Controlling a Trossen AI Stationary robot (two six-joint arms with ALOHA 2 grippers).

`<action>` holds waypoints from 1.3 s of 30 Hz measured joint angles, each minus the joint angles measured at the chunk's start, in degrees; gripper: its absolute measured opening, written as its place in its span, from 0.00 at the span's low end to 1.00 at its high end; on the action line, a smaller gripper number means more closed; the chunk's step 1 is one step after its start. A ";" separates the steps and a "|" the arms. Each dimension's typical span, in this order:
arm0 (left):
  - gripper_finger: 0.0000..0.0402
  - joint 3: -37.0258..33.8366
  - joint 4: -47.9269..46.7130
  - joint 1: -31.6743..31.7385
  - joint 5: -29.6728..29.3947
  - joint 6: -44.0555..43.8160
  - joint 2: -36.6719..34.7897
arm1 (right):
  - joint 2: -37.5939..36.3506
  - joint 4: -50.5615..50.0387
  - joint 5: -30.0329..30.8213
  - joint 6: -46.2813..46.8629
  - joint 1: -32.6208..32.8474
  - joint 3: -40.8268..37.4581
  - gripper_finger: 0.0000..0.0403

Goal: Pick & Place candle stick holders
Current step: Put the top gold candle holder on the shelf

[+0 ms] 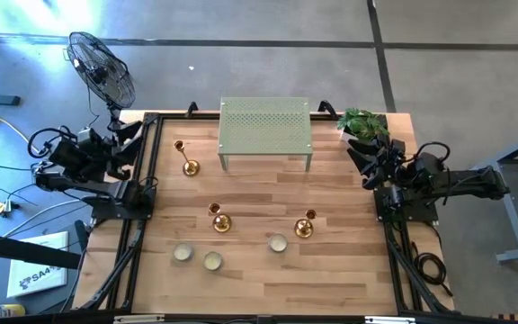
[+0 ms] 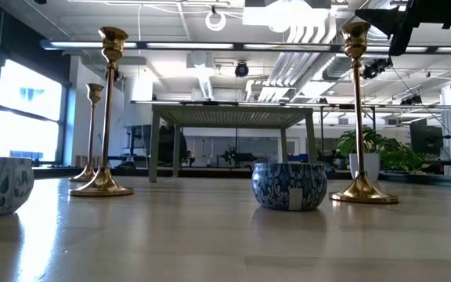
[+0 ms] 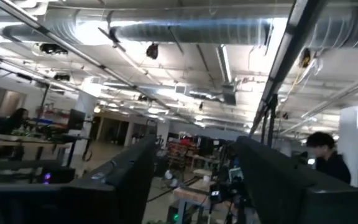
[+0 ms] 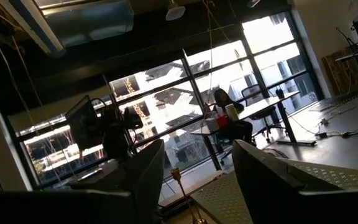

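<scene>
Overhead view of a wooden table (image 1: 268, 279) with a dark arm folded at each side edge: left arm (image 1: 84, 162) at the left, right arm (image 1: 421, 175) at the right. Three gold candlesticks stand apart: one (image 1: 189, 165) near the back left, one (image 1: 220, 221) at the centre, one (image 1: 304, 228) to its right. A green perforated shelf (image 1: 265, 126) sits at the back. Three small round bowls (image 1: 212, 260) lie near the front. A plant (image 1: 364, 124) occupies the back right corner; a fan (image 1: 102, 67) stands off the table's back left.
</scene>
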 joint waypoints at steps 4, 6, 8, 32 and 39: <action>0.73 0.00 -1.87 0.00 -2.46 -0.05 -0.02 | 0.00 0.00 -0.04 0.02 0.00 0.00 0.46; 0.78 0.00 -4.52 0.00 -2.38 -2.60 -0.02 | -0.01 0.00 -0.27 -0.48 0.01 0.00 0.46; 0.81 0.00 -6.01 -0.02 -0.64 -6.07 0.01 | -0.01 0.08 -0.46 -2.57 0.02 0.00 0.46; 0.83 66.83 -98.58 0.03 -17.21 -35.47 49.01 | 7.52 -31.52 8.04 -10.84 0.00 21.46 0.46; 0.83 71.30 -97.22 0.00 -17.57 -30.65 51.80 | 8.25 -36.47 12.26 -3.36 0.00 22.40 0.46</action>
